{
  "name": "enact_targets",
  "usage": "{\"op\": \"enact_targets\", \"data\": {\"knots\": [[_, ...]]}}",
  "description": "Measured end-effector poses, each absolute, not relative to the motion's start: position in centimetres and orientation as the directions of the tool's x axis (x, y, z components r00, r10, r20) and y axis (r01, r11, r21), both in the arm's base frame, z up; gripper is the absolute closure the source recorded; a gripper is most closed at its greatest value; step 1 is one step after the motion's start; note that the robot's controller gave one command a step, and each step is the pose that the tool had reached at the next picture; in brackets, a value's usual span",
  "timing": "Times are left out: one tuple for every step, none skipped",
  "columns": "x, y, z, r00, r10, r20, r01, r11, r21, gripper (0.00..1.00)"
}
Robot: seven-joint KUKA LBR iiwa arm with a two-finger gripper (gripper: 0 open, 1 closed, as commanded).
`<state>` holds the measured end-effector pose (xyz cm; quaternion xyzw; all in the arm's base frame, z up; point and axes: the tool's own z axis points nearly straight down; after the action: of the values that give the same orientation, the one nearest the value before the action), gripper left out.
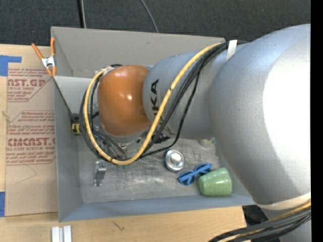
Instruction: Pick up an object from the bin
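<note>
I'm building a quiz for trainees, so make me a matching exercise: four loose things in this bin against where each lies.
1 silver round cap
2 blue plastic piece
3 green rounded block
4 small grey metal piece

A alone at the left
B right end of the right-hand trio
C middle of that trio
D left end of that trio

Pairs: 1-D, 2-C, 3-B, 4-A

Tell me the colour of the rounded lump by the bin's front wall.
The rounded lump is pale green, seen best in the camera view.
</note>
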<state>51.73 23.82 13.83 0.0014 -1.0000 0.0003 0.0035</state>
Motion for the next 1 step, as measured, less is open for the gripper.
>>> {"op": "enact_targets", "data": {"knots": [[58.34,22.36,9.23,-0.916,-0.400,-0.001,-0.400,0.916,0.000,0.00]]}}
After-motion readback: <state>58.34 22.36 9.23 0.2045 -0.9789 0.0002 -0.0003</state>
